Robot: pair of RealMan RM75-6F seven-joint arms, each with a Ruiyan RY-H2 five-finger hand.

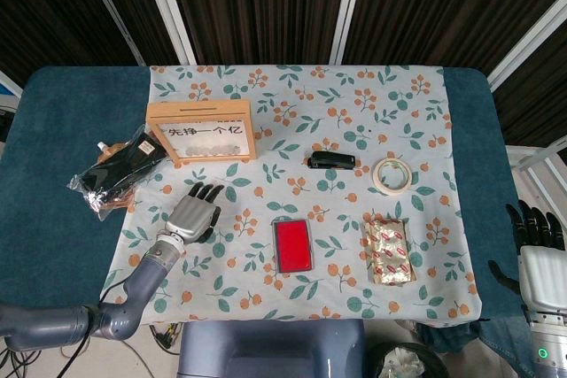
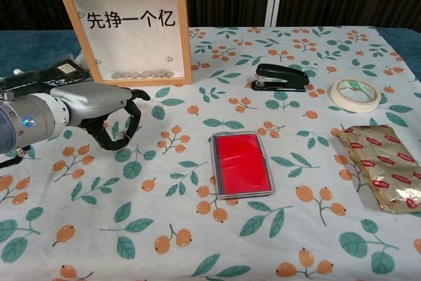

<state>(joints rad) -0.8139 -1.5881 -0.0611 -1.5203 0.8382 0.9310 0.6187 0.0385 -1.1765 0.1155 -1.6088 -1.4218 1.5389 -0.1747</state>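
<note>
My left hand point(image 1: 194, 214) hovers palm down just over the floral tablecloth point(image 1: 354, 112), in front of the wooden framed coin box point(image 1: 202, 131). In the chest view the left hand point(image 2: 99, 111) holds a coin, its fingers drooping and its thumb curved under them. The black plastic bag point(image 1: 115, 170) lies just to its left and the red flat case point(image 1: 293, 245) to its right. My right hand point(image 1: 536, 241) hangs off the table's right edge, fingers straight and apart, holding nothing.
A black stapler point(image 2: 281, 77) and a roll of masking tape point(image 2: 355, 94) lie at mid right. A gold foil packet point(image 2: 385, 166) rests near the right front. The coin box point(image 2: 125, 27) stands upright at the back left, with the bag point(image 2: 39, 77) beside it.
</note>
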